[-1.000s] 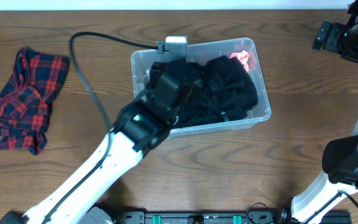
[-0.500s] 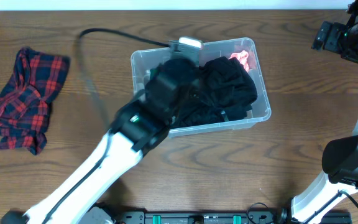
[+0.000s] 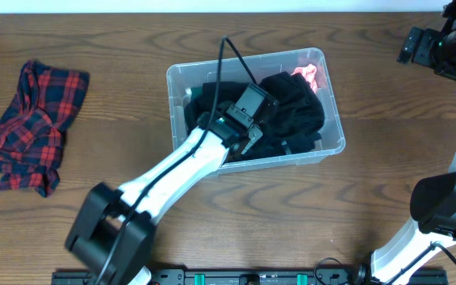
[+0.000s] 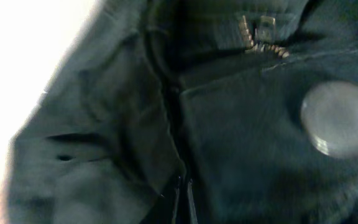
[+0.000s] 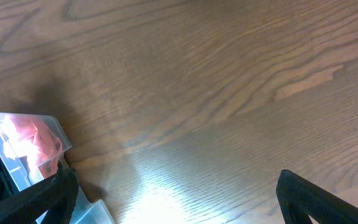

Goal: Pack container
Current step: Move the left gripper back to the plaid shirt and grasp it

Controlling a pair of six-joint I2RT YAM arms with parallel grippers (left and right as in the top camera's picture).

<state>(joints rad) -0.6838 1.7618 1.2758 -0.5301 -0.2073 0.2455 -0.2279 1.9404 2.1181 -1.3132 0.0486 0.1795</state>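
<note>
Black clothes (image 3: 295, 111) fill the container (image 3: 291, 161) in the middle of the table (image 3: 370, 206). The left gripper (image 3: 252, 131) is down inside, maybe to press them flat (it is shut). The right gripper (image 5: 176, 199) waits open, far away.

A brown wooden table (image 3: 370, 198) carries a clear plastic container (image 3: 307, 157) near its far middle and, well apart toward the left edge, a crumpled red and dark plaid cloth (image 3: 30, 127) lying on the wood
</note>
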